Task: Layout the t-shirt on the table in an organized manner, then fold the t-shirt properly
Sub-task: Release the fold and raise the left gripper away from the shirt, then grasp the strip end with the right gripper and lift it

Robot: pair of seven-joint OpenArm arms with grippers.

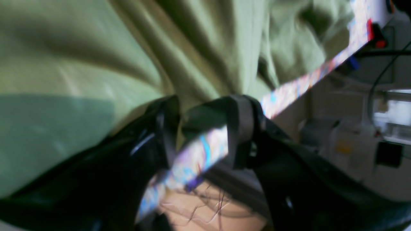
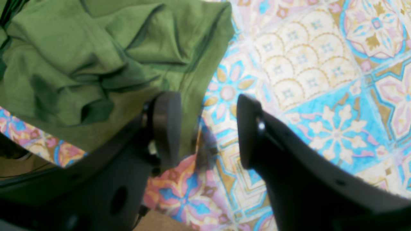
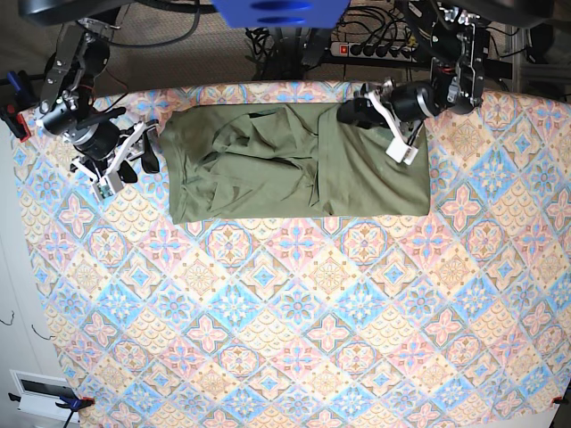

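Note:
The olive-green t-shirt [image 3: 294, 160] lies spread along the far part of the patterned table [image 3: 285, 312], rumpled on its left half and flatter on its right. My left gripper [image 3: 350, 111] sits at the shirt's far edge. In the blurred left wrist view, folds of the t-shirt [image 1: 96, 57] run together toward the left gripper [image 1: 202, 125], which is partly open over the table's edge [image 1: 199, 154]. My right gripper [image 3: 145, 153] is at the shirt's left side. It is open [image 2: 208, 128], one finger [image 2: 167, 128] over the t-shirt [image 2: 80, 54], the other over the bare table [image 2: 321, 64].
A power strip with cables [image 3: 375, 45] lies on the floor behind the table. Clamps hold the cloth at the table's left edge [image 3: 13, 120] and front left corner [image 3: 71, 403]. The far table edge shows under the right gripper, floor below it.

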